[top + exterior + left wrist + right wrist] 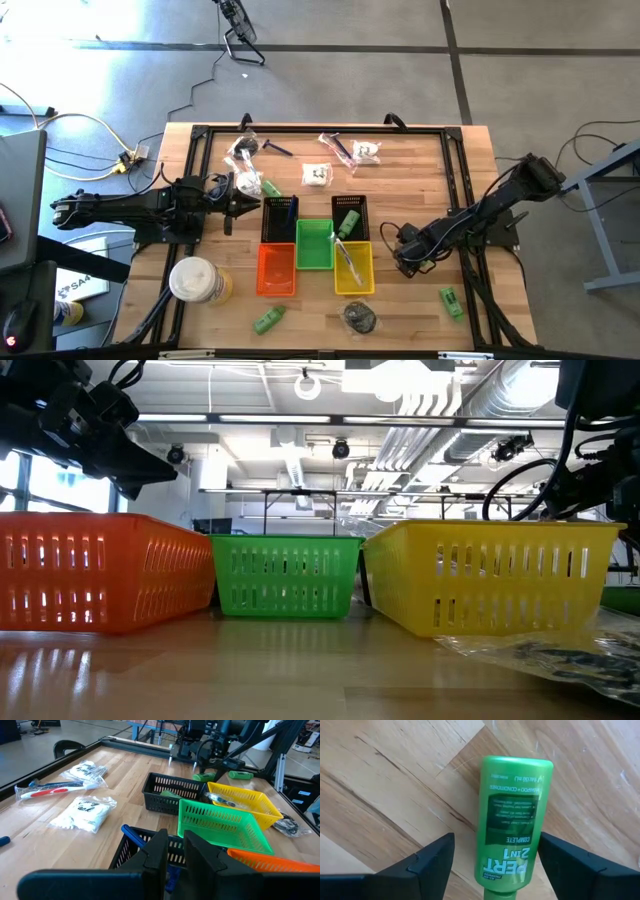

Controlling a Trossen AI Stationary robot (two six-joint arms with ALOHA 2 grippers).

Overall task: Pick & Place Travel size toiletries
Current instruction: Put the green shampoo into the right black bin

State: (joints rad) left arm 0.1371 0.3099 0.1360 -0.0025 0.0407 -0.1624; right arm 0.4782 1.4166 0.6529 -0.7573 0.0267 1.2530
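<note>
Five baskets [313,245] cluster mid-desk: two black, one green, orange, yellow. The right pincer [495,865], fingers apart, straddles a green shampoo bottle [512,820] lying on the desk [420,180]. The left pincer [172,852], nearly together and empty, hovers near a black basket [279,217].

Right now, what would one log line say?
right fingers: open, straddling green bottle on table | left fingers: near black basket

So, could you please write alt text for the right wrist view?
A green Pert 2-in-1 bottle lies flat on the wooden table, between the open fingers of the right gripper, which do not touch it.
</note>
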